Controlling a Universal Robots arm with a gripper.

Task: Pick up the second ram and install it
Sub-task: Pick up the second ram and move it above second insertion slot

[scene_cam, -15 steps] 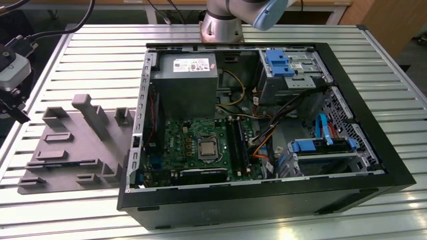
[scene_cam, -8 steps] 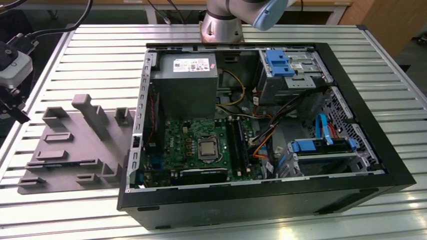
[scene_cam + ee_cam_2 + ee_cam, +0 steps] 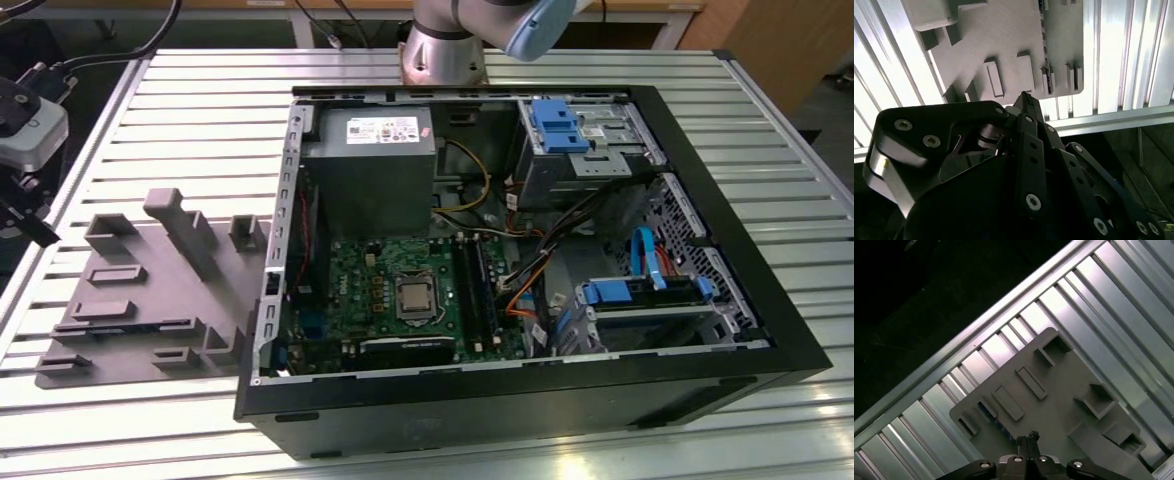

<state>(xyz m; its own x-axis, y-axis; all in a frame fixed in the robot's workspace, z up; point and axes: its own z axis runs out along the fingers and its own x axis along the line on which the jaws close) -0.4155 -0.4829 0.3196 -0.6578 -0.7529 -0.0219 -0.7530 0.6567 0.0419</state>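
We see a table (image 3: 174,100) of ribbed aluminium slats, pale and bright, with glare lying in streaks along the ridges in both wrist views. Behind it, toward the exterior view's right, stands a light wooden panel (image 3: 787,40). Past the table's rim in the first wrist view, the floor (image 3: 914,300) lies dark.

One open computer case (image 3: 534,412), one grey holder tray (image 3: 150,300), one gripper (image 3: 1026,98)
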